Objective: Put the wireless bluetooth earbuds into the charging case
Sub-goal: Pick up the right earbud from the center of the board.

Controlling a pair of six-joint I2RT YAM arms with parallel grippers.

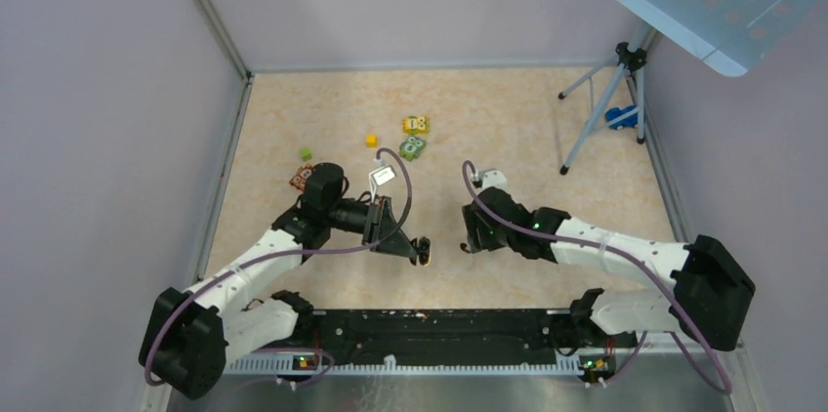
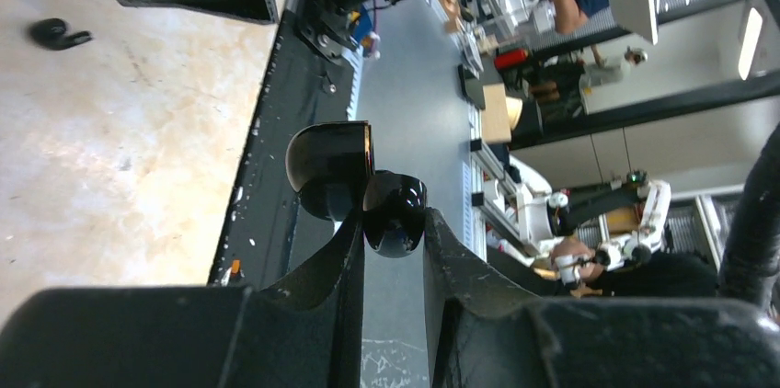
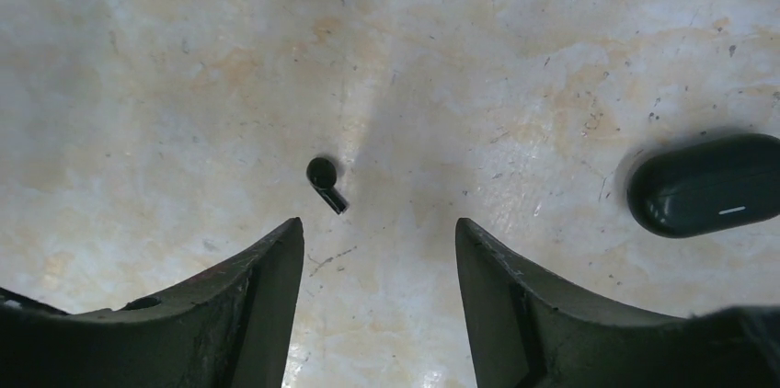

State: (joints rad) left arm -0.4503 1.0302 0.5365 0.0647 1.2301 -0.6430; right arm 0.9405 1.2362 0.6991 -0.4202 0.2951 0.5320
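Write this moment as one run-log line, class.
left tool: shut on charging case | right tool: open, above one earbud lying on table | phase: earbud not yet grasped

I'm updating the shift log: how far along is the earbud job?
Done: left end effector grips the charging case, apparently open. In hand: right end effector, open, hovers over one earbud lying on the table. Left: grasp and seat it. No second earbud shows; whether it's already inside, I can't tell.
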